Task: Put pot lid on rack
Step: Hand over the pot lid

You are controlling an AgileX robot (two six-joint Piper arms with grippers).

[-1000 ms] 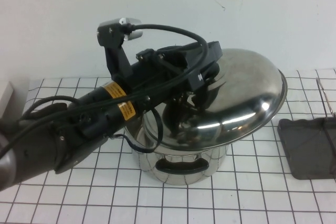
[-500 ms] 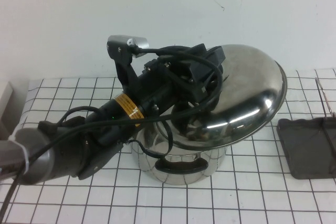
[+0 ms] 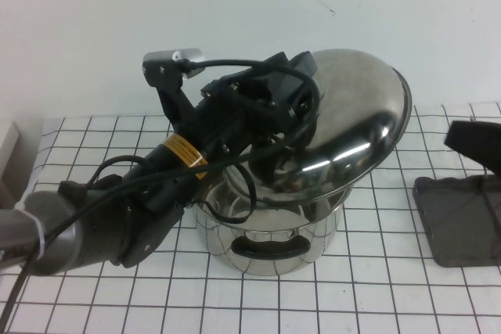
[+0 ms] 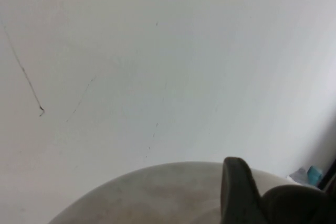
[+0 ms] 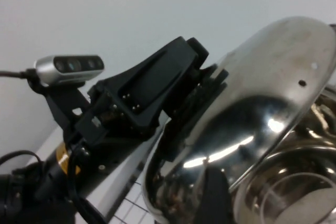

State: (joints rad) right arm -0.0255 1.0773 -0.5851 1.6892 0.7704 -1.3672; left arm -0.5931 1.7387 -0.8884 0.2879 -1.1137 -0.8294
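The shiny steel pot lid (image 3: 352,138) hangs tilted steeply above the open steel pot (image 3: 270,232). My left gripper (image 3: 301,107) is shut on the lid at its centre. The black knob (image 4: 294,205) shows beside one finger (image 4: 236,192) in the left wrist view, over the lid's dome (image 4: 157,192). My right gripper (image 3: 472,140) is at the right edge, above the rack's dark grey mat (image 3: 458,220), with a thin wire rod (image 3: 495,209) beside it. It faces the lid (image 5: 262,93) and pot (image 5: 294,192). Its fingers are together.
The table has a white cloth with a black grid (image 3: 376,295). A white wall stands close behind. A pale box edge (image 3: 8,146) sits at the far left. The left arm and its cables stretch across the left half of the table.
The lid has tipped more upright and shifted a little left and up. My right gripper has come into view at the right edge above the rack mat.
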